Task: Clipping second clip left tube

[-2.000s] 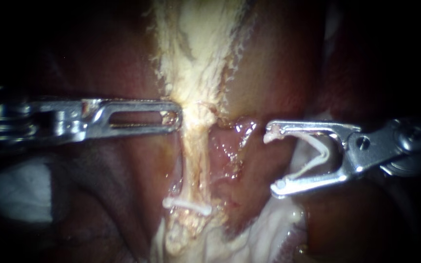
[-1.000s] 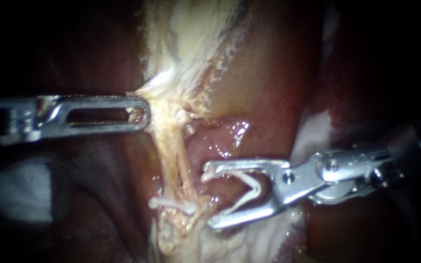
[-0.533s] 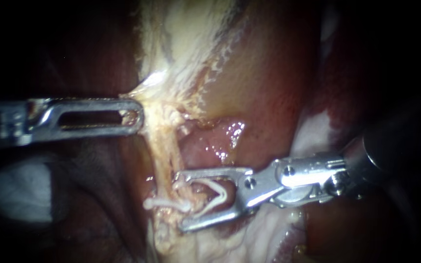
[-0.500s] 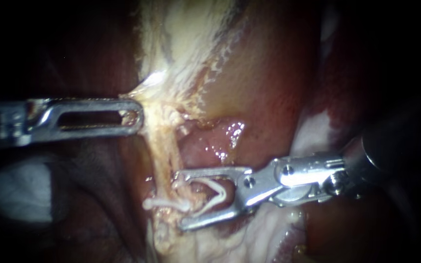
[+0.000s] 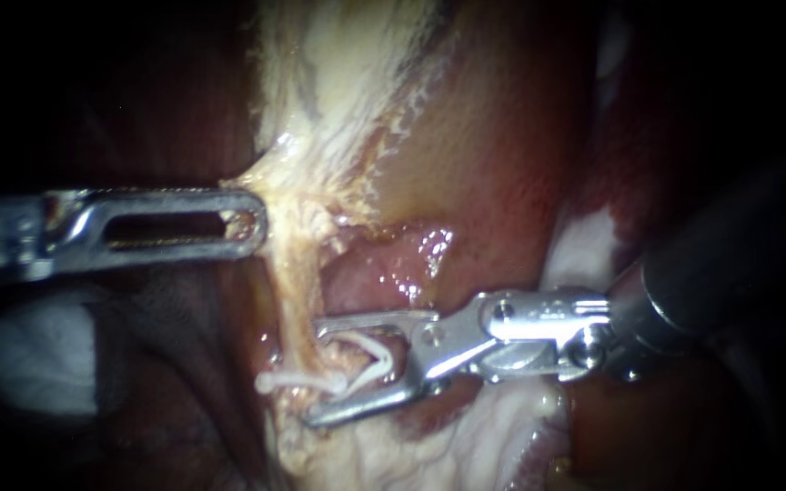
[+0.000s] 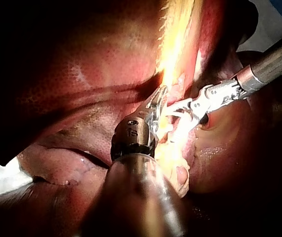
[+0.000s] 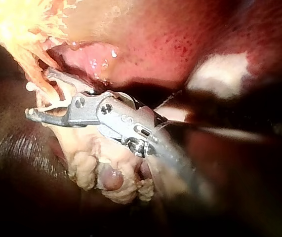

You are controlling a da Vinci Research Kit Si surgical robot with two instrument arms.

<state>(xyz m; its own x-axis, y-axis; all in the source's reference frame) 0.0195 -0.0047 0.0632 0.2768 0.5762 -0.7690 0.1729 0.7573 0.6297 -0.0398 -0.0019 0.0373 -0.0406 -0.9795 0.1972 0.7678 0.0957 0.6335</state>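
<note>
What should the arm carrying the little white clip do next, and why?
Probably slide the right instrument a touch further across the tube. Its new clip gapes wide, but the tips only just reach the tube, right above the fitted clip. The left instrument holds the tissue taut, so the tube looks ready.

dark all round the lit middle, with white cloth [image 5: 34, 359] at the endoscope view's left.
</note>
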